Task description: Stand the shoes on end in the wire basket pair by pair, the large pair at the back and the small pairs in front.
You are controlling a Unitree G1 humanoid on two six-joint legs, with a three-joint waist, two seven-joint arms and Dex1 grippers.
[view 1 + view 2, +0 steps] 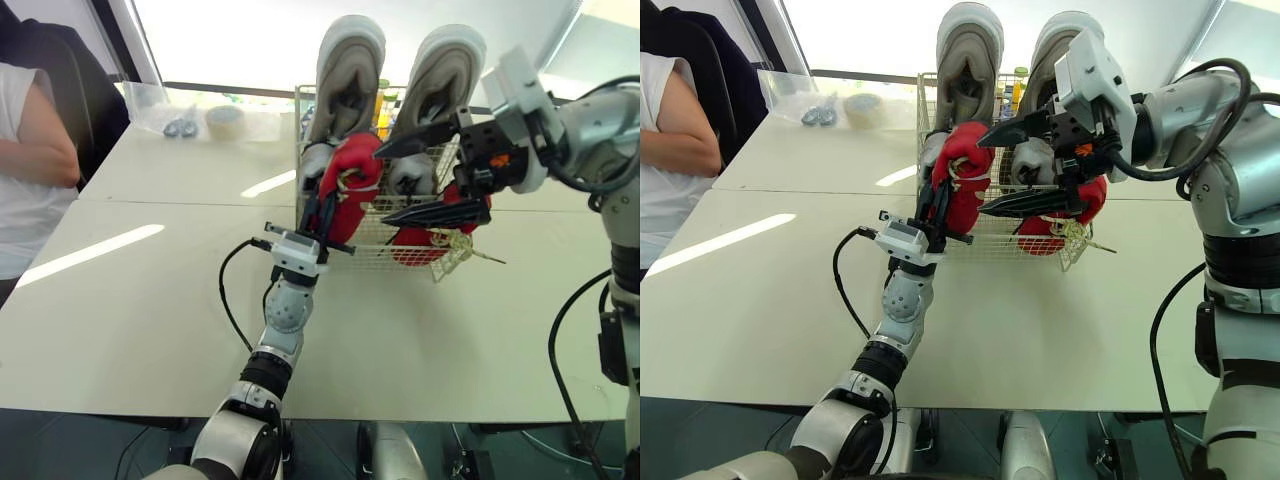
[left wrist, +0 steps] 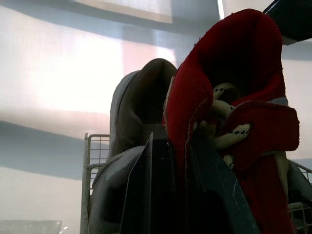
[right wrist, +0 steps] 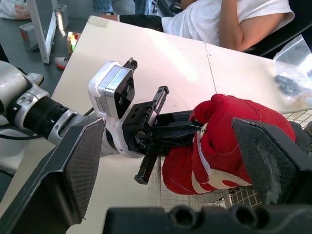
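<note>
Two large grey shoes (image 1: 350,60) are stood on end, side by side, at the far side of the wire basket (image 1: 372,252), which is set on the pale table (image 1: 150,300). Just in front of the left one, at the basket's near left corner, the left red shoe (image 1: 352,185) is held upright; whether it sits fully inside the wire wall cannot be told. It is clamped by the left gripper (image 1: 323,208), whose two black fingers (image 2: 146,195) are closed on the shoe's opening edge, one on each side, as is seen in the left wrist view. The right red shoe (image 1: 420,245) is lodged low at the near right of the basket, and its pale laces (image 1: 465,250) are pushed out through the mesh. The right gripper (image 1: 382,185) is hung over the front of the basket with its fingers spread wide apart, and nothing is clasped between them. At the far left, a seated person (image 1: 30,150) in a white shirt is seen beside the table, and a clear bag (image 1: 170,112) is laid on the far table.
</note>
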